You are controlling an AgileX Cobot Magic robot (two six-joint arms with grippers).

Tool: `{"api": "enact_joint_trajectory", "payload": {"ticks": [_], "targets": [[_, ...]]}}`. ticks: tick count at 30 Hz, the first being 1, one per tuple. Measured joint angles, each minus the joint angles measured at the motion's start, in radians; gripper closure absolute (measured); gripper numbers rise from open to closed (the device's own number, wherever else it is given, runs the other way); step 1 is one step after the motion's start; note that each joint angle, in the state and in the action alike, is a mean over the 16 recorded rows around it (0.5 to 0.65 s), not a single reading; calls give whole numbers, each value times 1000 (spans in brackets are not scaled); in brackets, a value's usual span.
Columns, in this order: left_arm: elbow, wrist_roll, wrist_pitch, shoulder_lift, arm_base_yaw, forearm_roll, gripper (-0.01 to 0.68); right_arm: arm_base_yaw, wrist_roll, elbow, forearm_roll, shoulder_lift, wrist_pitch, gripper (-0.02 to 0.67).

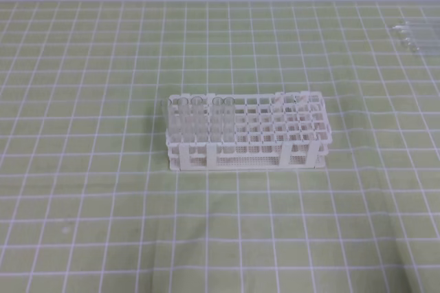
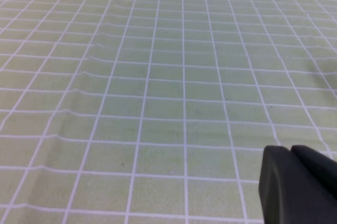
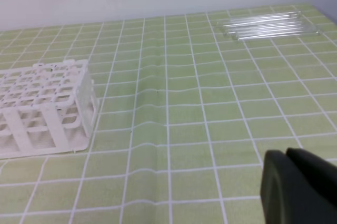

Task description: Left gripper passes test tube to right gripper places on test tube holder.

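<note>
Our left hand (image 2: pixel 292 153) and right hand (image 3: pixel 288 156) are closed, empty; the test tube holder (image 1: pixel 244 135) stands mid-bench, spare tubes (image 1: pixel 416 35) at two o'clock.

only the test tube holder (image 1: pixel 246 133) mid-cloth and seemingly loose tubes (image 1: pixel 416 35) far-right obstruct passage.

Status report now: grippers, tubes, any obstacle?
Left gripper, right gripper: jaws shut, empty. Loose test tubes lying far right. Test tube holder centre. Nothing else in the way.
</note>
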Motion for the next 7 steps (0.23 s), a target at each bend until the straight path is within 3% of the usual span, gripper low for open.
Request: {"api": "enact_joint_trajectory", "payload": {"ticks": [7], "targets": [[-1,0,-1,2,0,0,675,0,0,0,0,0,0,666]]}}
